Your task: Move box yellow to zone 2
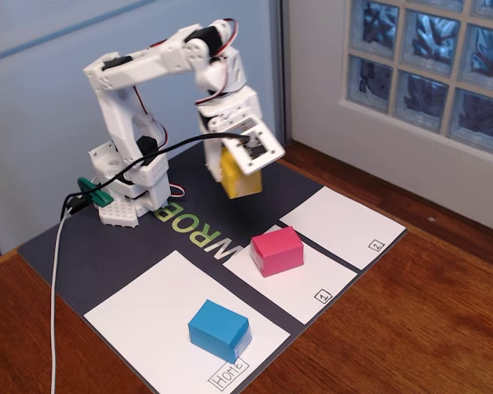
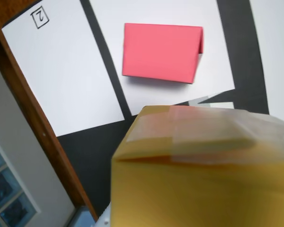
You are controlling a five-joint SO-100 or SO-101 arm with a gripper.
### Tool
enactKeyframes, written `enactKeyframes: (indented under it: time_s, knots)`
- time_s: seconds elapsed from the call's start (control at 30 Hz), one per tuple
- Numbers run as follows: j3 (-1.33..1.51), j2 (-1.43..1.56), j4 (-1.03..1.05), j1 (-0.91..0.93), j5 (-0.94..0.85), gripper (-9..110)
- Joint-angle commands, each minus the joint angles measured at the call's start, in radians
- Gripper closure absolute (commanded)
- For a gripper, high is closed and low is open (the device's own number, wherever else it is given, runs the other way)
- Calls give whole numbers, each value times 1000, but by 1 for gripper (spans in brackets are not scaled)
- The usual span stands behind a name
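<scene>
The yellow box point(image 1: 240, 179) hangs in the air above the dark mat, held by my gripper point(image 1: 238, 168), which is shut on it. In the wrist view the yellow box point(image 2: 203, 170) fills the lower right, with clear tape across its top; the fingers themselves are hidden behind it. Zone 2 point(image 1: 341, 223) is the white sheet at the right end of the mat, to the right of and below the box, and it lies bare. In the wrist view zone 2 point(image 2: 61, 75) sits at the upper left with its boxed "2".
A pink block point(image 1: 277, 250) rests on the sheet marked "1" point(image 1: 300, 287), seen in the wrist view as the pink block point(image 2: 161, 52). A blue block point(image 1: 218, 328) sits on the "Home" sheet point(image 1: 148, 320). A wall and glass-block window stand to the right.
</scene>
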Motion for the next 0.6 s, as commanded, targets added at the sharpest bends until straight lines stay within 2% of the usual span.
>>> enactKeyframes:
  time_s: [0.0, 0.27, 0.57]
  knots:
    - [-94, -31, -11, -58, 9, 101]
    - [-120, -114, -51, -129, -6, 101]
    - [-184, -285, -212, -152, -20, 97]
